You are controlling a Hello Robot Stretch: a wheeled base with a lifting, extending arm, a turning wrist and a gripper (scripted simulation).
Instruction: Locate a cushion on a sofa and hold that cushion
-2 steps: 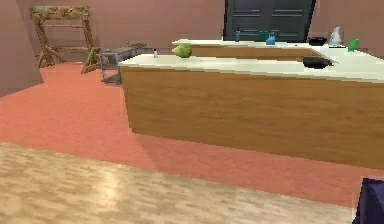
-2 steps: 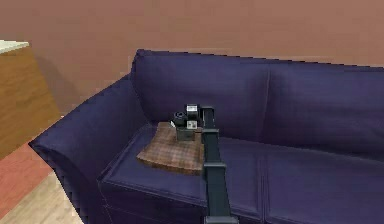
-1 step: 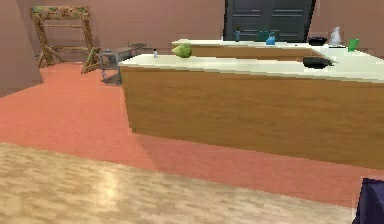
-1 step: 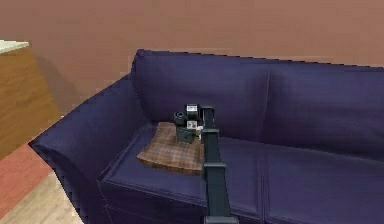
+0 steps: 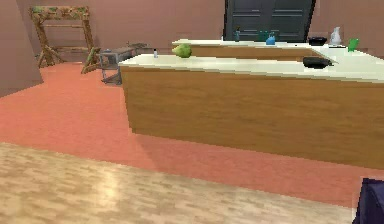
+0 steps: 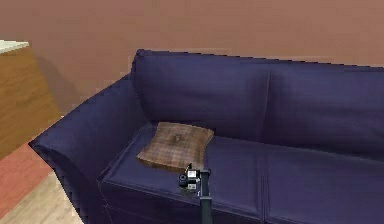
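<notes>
A deep navy sofa [image 6: 280, 110] stretches across the arm side view. It has smooth, leather-like upholstery, rounded arms and plump seat pads, and stands against a plain reddish-brown wall [image 6: 200, 25]. On its left seat pad, close to the backrest, lies the cushion [image 6: 177, 146]. It is a flat, squarish brown pillow with a mottled, woven look and soft, sagging corners. At the cushion's near edge is the tool [image 6: 186, 180], a small dark body with thin fingers. It sits at the end of a dark square arm [image 6: 205, 205] that rises from the bottom edge. Because the cushion lies on the seat right behind the tool, I cannot tell whether the tool holds anything.

In the forward view a long, L-shaped bench [image 5: 250, 110] has a honey-coloured wood-grain front and a pale cream top. A round green thing [image 5: 181, 50] sits at its left end, and a dark, shallow shape [image 5: 317, 62] lies toward the right. Beyond the bench is a dark panelled double door [image 5: 270, 18]. At the far left stands a rough wooden trestle [image 5: 62, 35]. The terracotta carpet [image 5: 70, 110] meets pale wooden planks [image 5: 120, 190] nearer by.
</notes>
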